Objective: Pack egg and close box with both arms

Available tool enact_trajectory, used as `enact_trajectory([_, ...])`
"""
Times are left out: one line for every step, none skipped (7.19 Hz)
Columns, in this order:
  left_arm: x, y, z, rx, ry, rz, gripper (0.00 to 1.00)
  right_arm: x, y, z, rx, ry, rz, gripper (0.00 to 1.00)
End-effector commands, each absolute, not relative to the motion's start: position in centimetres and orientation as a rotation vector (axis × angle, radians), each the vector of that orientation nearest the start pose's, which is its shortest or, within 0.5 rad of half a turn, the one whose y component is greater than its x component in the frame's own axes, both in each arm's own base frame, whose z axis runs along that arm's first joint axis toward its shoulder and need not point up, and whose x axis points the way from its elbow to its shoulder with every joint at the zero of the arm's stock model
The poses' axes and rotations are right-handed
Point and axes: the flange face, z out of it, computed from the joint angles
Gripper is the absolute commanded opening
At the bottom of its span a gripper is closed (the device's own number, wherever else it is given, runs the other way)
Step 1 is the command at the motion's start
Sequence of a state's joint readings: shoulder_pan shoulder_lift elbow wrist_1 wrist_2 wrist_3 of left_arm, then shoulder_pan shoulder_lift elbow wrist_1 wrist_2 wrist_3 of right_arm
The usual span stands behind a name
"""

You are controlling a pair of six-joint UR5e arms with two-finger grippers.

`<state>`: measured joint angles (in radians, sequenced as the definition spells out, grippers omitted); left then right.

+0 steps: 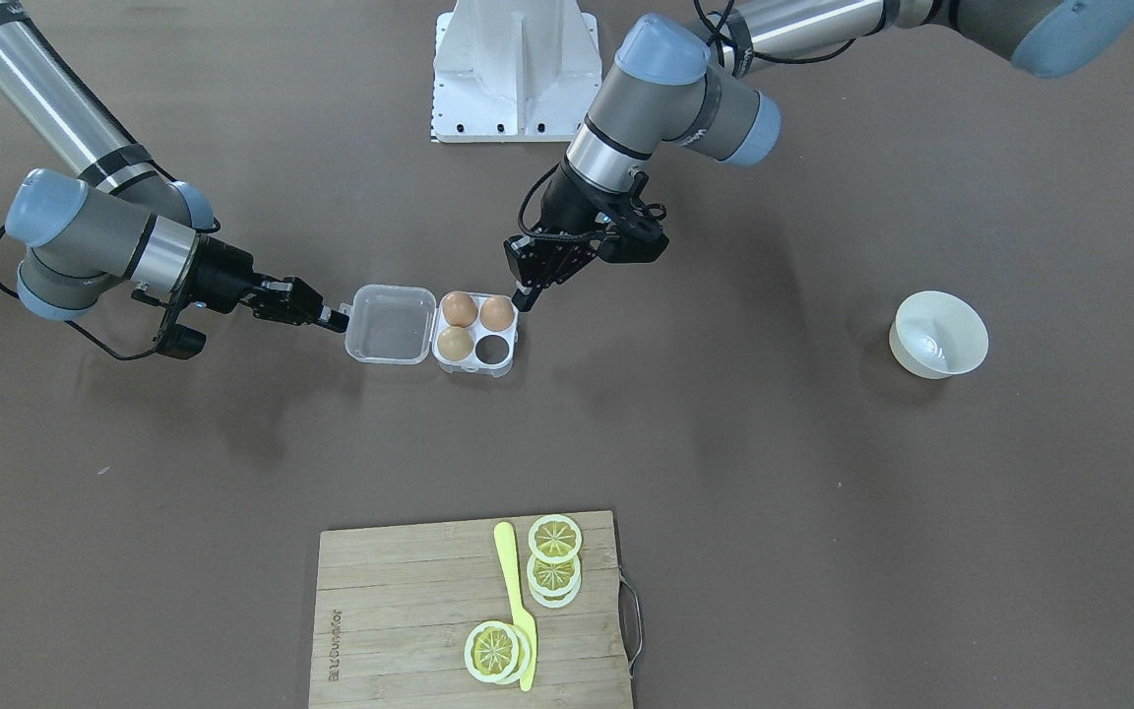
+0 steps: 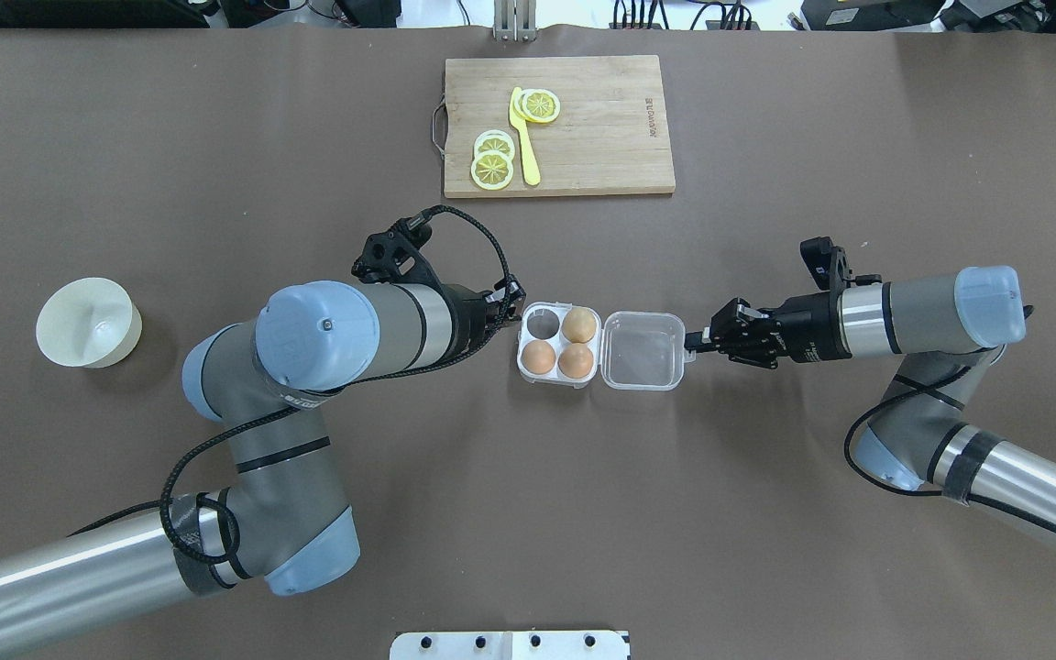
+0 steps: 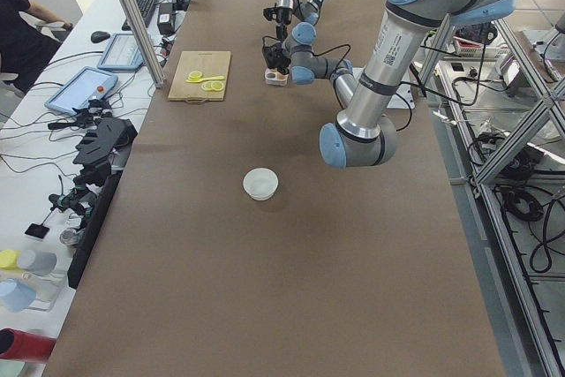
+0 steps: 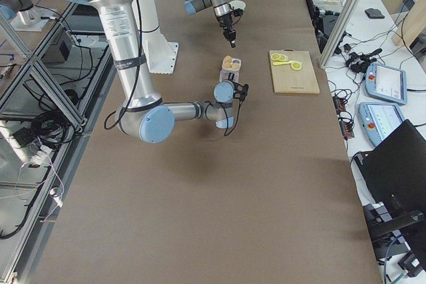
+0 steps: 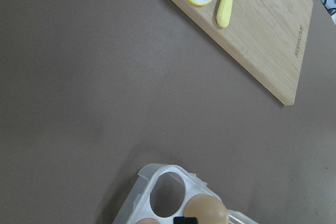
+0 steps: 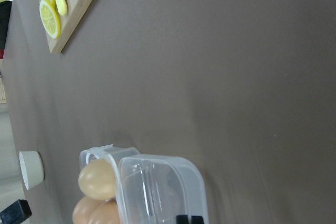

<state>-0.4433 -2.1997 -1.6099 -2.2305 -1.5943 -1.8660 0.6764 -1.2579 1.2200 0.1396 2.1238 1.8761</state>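
Seemingly past the packing step. Seated in the small square clear plastic egg box: three eggs. Taken here as the task's own, the small reddish-brown egg, in the box's corner cell nearest the left gripper. Beside it a near-twin brown egg, and on the box's side away from the robot a paler tan egg, next to the fourth cell, unfilled.

Left fingers drawn together on nothing, tip just beside that corner of the box; touching or not, impossible to tell.

Not yet done: the closing. Flat open on the box's side away from the left gripper, the hinged clear lid, not swung over. At the lid's outer rim, opposite the hinge, the right gripper, fingers pinched nearly together, apparently on the rim.

Remaining, by this reading: swinging the lid over the eggs and pressing it shut onto the box.
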Motion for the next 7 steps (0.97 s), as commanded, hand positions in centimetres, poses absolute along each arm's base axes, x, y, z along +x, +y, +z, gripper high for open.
enact_trajectory([55.9, -41.0, 19.4, 0.079, 1.342, -0.612, 0.00, -41.4, -43.7, 47.3, -0.106, -1.665, 0.281, 0.05])
enact_trajectory([56.0, -41.1, 19.5, 0.080, 1.339, -0.614, 0.00, -41.4, -43.7, 47.2, -0.107, -1.666, 0.279, 0.05])
enact_trajectory([56.4, -41.4, 20.3, 0.081, 1.322, -0.619, 0.00, -41.3, -43.7, 47.1, -0.106, -1.667, 0.278, 0.04])
enact_trajectory([57.1, -41.6, 21.1, 0.084, 1.304, -0.622, 0.00, -41.1, -43.8, 47.0, -0.105, -1.671, 0.276, 0.04])
enact_trajectory([57.6, -42.0, 22.1, 0.085, 1.291, -0.627, 0.00, -41.0, -43.8, 46.5, -0.101, -1.679, 0.271, 0.03])
enact_trajectory([57.7, -42.1, 22.3, 0.086, 1.286, -0.629, 0.00, -40.9, -43.9, 46.2, -0.099, -1.684, 0.270, 0.03])
enact_trajectory([58.3, -42.5, 23.0, 0.095, 1.271, -0.642, 0.00, -40.8, -44.0, 46.2, -0.098, -1.685, 0.271, 0.03])
